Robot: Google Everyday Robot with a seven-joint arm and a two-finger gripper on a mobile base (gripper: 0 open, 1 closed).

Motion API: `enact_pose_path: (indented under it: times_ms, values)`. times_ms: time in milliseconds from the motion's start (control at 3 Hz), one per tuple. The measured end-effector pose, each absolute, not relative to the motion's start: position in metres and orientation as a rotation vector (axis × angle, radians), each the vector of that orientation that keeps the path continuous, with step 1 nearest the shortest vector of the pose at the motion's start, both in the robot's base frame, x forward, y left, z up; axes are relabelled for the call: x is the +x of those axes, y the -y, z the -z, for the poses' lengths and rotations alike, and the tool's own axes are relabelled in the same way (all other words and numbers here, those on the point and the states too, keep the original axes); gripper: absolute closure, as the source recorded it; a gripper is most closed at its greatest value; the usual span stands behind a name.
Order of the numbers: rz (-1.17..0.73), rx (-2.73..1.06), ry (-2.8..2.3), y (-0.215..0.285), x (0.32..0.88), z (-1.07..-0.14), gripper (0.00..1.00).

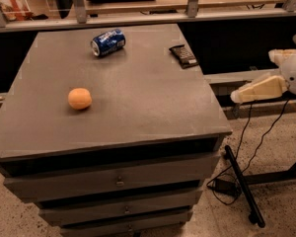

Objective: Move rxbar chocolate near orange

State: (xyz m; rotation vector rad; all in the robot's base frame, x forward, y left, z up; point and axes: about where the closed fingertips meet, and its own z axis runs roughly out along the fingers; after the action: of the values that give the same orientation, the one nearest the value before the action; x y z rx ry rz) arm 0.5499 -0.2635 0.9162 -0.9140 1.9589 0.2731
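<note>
The rxbar chocolate (pixel 183 56) is a flat black bar lying at the far right edge of the grey cabinet top (pixel 138 107). The orange (pixel 80 98) sits on the left part of the top, far from the bar. My gripper (pixel 257 89) is a cream and white piece off the right side of the cabinet. It hangs over the floor above the level of the top, points left towards the cabinet, and holds nothing that I can see.
A blue soda can (pixel 108 42) lies on its side at the back of the top, left of the bar. A railing and shelf run behind the cabinet. Drawers are below the top. A black stand (pixel 242 186) and cables lie on the floor at right.
</note>
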Motion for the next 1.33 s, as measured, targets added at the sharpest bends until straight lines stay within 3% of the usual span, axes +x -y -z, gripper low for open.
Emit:
enact_pose_path:
  times_ms: [1333]
  values:
    - [-0.303, -0.645, -1.884, 0.264, 0.611, -0.893, 0.00]
